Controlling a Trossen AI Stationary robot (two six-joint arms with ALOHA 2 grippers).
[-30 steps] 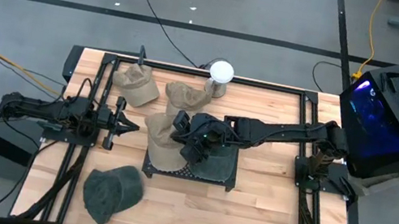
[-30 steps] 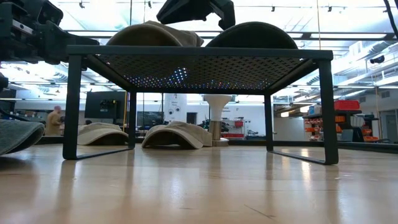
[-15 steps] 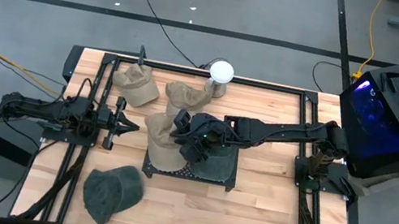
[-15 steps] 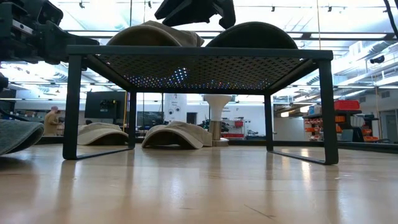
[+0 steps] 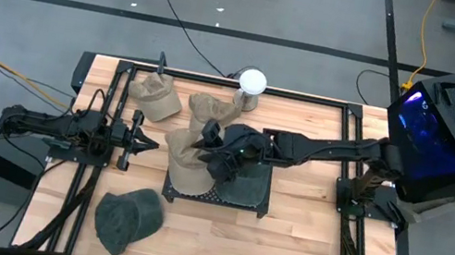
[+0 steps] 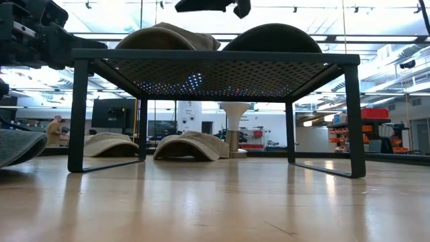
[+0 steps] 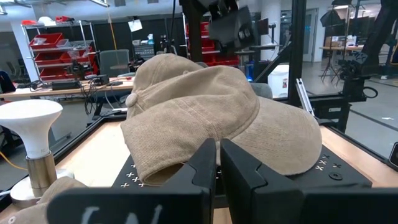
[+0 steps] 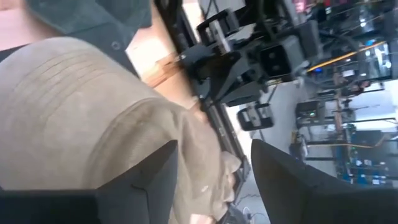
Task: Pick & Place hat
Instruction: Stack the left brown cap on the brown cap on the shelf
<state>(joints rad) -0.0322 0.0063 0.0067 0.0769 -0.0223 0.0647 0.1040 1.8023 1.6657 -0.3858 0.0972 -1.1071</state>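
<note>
Two hats already sit on the black perforated rack [image 5: 217,196] in the middle of the table [image 5: 299,253]: a tan hat [image 5: 186,165] on its left part and a dark hat [image 5: 247,185] on its right part. In the low view both crowns show above the rack top, the tan one [image 6: 164,37] left of the dark one [image 6: 272,37]. So part of the job looks done, if the rack is the goal, which I judge only from how things lie.

The right hand [image 5: 216,152] hangs over the rack, above the gap between the two hats and nearer the tan one. Its wrist view shows its two fingers [image 8: 155,180] spread wide with the tan hat's cloth below them and nothing gripped. In the low view the hand [image 6: 208,7] is clear above both crowns.

The left hand [image 5: 138,142] waits on the left of the table, pointing at the rack; its fingers [image 7: 205,165] stand narrow, close to each other, with nothing between them.

Left to move, by my reading: two tan hats on the far side, one at far left [image 5: 154,96] and one beside it [image 5: 212,108], and a dark green hat [image 5: 127,219] at near left.

A white bulb-shaped stand [image 5: 252,85] stands at the far edge, just beside the second tan hat, and could hinder a reach there. The rack top looks crowded, so space for more hats is tight
</note>
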